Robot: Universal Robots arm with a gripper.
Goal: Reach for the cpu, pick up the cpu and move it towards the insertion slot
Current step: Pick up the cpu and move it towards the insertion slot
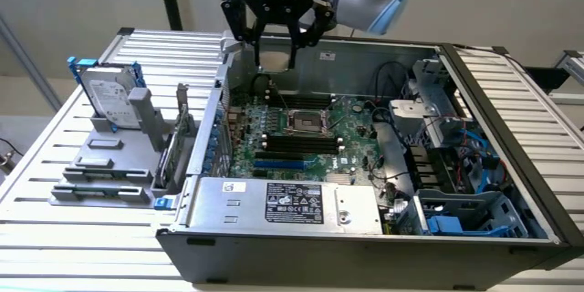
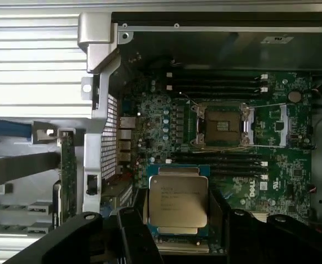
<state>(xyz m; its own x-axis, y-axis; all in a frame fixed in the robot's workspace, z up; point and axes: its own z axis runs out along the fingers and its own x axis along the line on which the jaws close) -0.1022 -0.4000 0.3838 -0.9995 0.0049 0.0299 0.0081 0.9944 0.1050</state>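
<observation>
Gripping the cpu (image 2: 178,202), the pincer (image 1: 275,51) hangs above and to the left of the insertion slot (image 1: 306,124).

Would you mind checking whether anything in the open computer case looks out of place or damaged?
Nothing stands out: the silver square cpu sits level in the gripper, and the metal-framed insertion slot lies open, undamaged.
</observation>
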